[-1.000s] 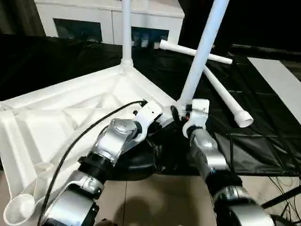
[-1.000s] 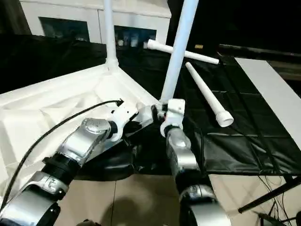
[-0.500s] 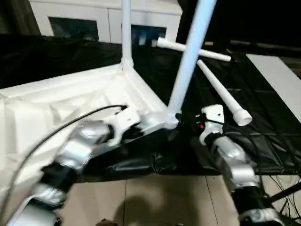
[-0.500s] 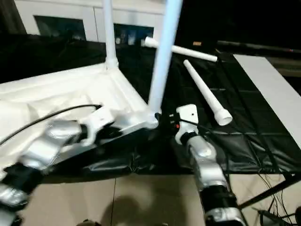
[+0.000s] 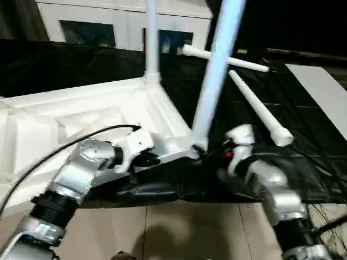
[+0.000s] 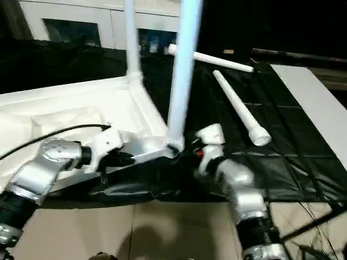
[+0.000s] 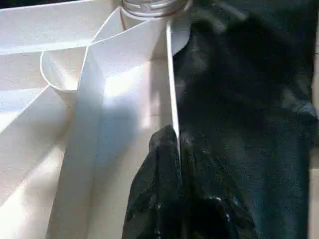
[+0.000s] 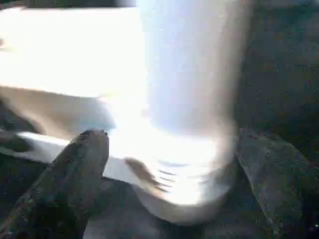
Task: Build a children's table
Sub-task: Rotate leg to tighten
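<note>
The white tabletop [image 5: 81, 114] lies upside down, ribs up, on a black cloth. One leg [image 5: 152, 38] stands in its far corner socket. A second leg [image 5: 214, 76] rises from the near corner socket, leaning slightly right. My left gripper [image 5: 154, 158] is shut on the tabletop's thin rim [image 7: 172, 99] just left of that socket, its black fingers [image 7: 159, 164] pinching the edge. My right gripper [image 8: 172, 137] is open, one finger [image 8: 75, 164] on each side of the near leg's base [image 8: 189, 99], apart from it. Two loose legs [image 5: 255, 105] [image 5: 227, 59] lie on the cloth at the back right.
A white cabinet [image 5: 108, 21] with dark glass doors stands behind the work. The black cloth [image 5: 303, 141] covers the surface and hangs at its front edge. A white panel [image 5: 325, 86] lies at the far right. Pale floor [image 5: 184, 227] shows below my arms.
My right gripper has let go of the near leg's base and drawn back a little, fingers spread. The leg now stands more upright. My left arm has moved to the left.
</note>
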Available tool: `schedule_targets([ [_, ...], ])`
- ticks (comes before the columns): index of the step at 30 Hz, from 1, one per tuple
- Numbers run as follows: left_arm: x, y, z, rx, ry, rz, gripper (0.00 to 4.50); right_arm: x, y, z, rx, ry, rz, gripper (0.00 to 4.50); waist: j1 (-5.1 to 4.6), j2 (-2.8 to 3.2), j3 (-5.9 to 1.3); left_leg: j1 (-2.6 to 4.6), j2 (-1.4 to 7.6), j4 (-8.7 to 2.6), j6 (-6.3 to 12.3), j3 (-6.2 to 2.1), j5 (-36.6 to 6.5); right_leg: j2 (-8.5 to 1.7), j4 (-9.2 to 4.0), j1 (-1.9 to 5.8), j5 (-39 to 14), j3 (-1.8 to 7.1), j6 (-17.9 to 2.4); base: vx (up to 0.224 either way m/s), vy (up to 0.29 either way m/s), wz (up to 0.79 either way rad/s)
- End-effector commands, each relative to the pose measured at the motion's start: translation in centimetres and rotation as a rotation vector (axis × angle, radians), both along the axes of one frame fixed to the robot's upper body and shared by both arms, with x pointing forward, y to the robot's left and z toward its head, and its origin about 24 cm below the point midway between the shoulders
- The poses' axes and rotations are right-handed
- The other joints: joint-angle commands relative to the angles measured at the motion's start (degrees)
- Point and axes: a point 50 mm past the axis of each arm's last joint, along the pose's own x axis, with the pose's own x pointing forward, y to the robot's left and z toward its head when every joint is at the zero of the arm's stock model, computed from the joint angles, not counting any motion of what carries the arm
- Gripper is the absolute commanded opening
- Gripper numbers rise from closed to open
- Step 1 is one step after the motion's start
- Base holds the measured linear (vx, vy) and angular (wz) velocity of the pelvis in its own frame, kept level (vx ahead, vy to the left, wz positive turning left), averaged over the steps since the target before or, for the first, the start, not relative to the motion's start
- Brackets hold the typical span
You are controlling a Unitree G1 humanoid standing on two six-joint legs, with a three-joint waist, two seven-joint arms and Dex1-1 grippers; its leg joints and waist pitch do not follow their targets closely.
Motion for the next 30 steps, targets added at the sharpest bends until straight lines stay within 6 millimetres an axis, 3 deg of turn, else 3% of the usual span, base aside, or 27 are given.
schedule_targets([
  [1,-0.3,-1.3,0.1,0.005,-0.001,-0.075,0.0,-0.2,-0.2,0.5,0.004,-0.008,0.026,4.3,-0.32,0.55,-3.34,1.45,1.42,-4.5,-0.61,-0.14,-18.62,-2.34,-4.31,1.92,-15.26,2.29,-10.12,0.0,0.0,0.0],
  [5,-0.4,-1.6,0.1,0.001,0.006,-0.098,0.0,0.0,-0.3,0.4,-0.013,-0.007,0.021,4.3,-0.02,0.92,-3.47,1.55,1.3,-4.44,-1.15,-0.12,-18.78,-2.41,-4.32,1.89,-14.74,2.33,-9.84,0.0,0.0,0.0],
  [13,-0.8,-2.1,0.3,-0.007,0.014,-0.133,0.0,0.8,0.3,0.5,-0.031,-0.002,0.034,4.3,-0.01,0.79,-3.57,1.55,1.34,-4.42,-1.26,-0.15,-17.88,-2.37,-4.05,1.97,-13.56,2.24,-10.48,0.0,0.0,0.0],
  [14,-0.8,-2.0,0.4,-0.006,0.015,-0.134,0.0,0.9,0.3,0.5,-0.034,0.002,0.039,4.3,0.05,0.31,-3.51,1.53,1.29,-4.36,-1.04,0.0,-17.72,-2.36,-4.19,1.98,-13.66,2.27,-10.38,0.0,0.0,0.0],
  [15,-0.8,-2.0,0.4,-0.006,0.016,-0.134,0.0,1.0,0.3,0.5,-0.037,0.005,0.042,4.3,0.21,0.55,-3.53,1.56,1.33,-4.36,-0.93,-0.06,-17.38,-2.46,-4.07,2.02,-13.67,2.3,-10.4,0.0,0.0,0.0],
  [16,-0.8,-2.0,0.4,-0.005,0.016,-0.134,0.0,1.0,0.3,0.5,-0.039,0.006,0.044,4.07,0.24,0.49,-3.51,1.5,1.31,-4.37,-0.94,-0.04,-17.23,-2.47,-4.09,2.05,-13.75,2.29,-10.28,0.0,0.0,0.0],
  [20,-0.8,-1.7,0.4,0.004,0.014,-0.126,0.0,1.3,-0.2,0.5,-0.058,0.01,0.037,3.92,0.15,0.45,-3.51,1.44,1.26,-4.38,-1.06,-0.07,-17.12,-2.43,-4.06,2.1,-14.14,2.22,-10.24,0.0,0.0,0.0],
  [21,-0.8,-1.7,0.3,0.004,0.014,-0.126,0.0,1.3,-0.3,0.5,-0.059,0.011,0.037,3.64,0.21,0.44,-3.49,1.52,1.26,-4.31,-1.07,-0.01,-17.29,-2.46,-4.17,2.05,-14.6,2.27,-10.04,0.0,0.0,0.0],
  [30,-0.7,-1.5,0.3,0.016,0.014,-0.118,0.0,1.3,-1.2,0.2,-0.095,0.017,0.032,2.92,0.19,0.53,-3.59,1.46,1.24,-4.23,-0.82,-0.02,-16.52,-2.39,-4.03,2.18,-13.3,2.23,-10.31,0.0,0.0,0.0],
])
